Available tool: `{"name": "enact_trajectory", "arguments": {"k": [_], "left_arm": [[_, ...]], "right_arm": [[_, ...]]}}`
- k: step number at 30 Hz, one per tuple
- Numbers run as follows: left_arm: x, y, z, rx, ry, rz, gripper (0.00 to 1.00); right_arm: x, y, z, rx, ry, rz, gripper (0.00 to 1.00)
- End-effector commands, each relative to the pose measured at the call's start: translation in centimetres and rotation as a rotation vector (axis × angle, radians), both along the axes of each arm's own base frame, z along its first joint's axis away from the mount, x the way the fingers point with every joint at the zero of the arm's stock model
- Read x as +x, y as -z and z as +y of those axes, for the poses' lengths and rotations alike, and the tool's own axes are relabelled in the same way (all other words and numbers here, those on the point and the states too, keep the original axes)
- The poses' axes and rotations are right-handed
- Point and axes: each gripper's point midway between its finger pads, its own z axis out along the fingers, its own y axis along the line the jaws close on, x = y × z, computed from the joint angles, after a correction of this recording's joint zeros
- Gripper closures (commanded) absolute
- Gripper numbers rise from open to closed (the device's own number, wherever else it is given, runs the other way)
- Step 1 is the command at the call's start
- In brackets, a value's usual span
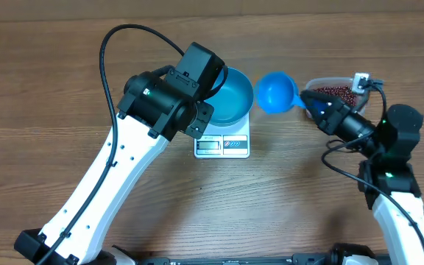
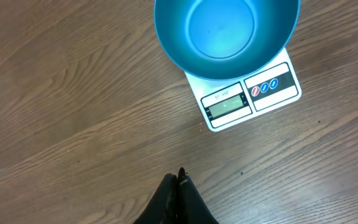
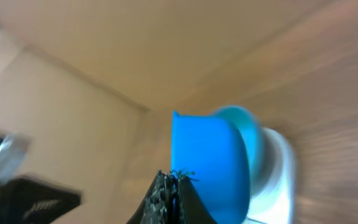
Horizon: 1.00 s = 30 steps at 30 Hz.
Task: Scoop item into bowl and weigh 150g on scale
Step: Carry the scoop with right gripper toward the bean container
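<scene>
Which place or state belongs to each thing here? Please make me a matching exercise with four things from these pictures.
Things:
1. bowl
2. scoop
3. beans
4. left gripper

Places or states:
a. in the clear container
b. shut, holding nothing
c. on the scale
d. held by the right gripper

Right pairs: 1-c, 2-d, 3-a, 4-b.
</scene>
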Motion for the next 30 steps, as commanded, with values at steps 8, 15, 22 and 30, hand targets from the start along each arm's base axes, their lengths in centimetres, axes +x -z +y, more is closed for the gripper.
{"name": "enact_trajectory", "arguments": {"k": [8,15,22,30], "left_arm": [[0.2,-0.9,-1.1,-0.049,0.042,-0.027,0.96],[1.0,-1.4,-1.6,-0.085,0.017,-0.060,0.96],[1.5,-1.4,-3.7,-0.169,0.069,-0.073,0.95],[0.8,2.3,-5.3,-0.151,0.150,-0.022,0.96]], "right_arm": [[0.3,-1.2,-9.5,-0.468,0.412,0.136,0.96],[-0.6,-0.6,-12.8,-0.609,0.551,0.212,0.96],[-1.0,-0.1,-13.3,-0.647,0.563,0.234,0.96],[-1.3,0.4,-13.3,-0.651,0.555,0.259,0.96]]}}
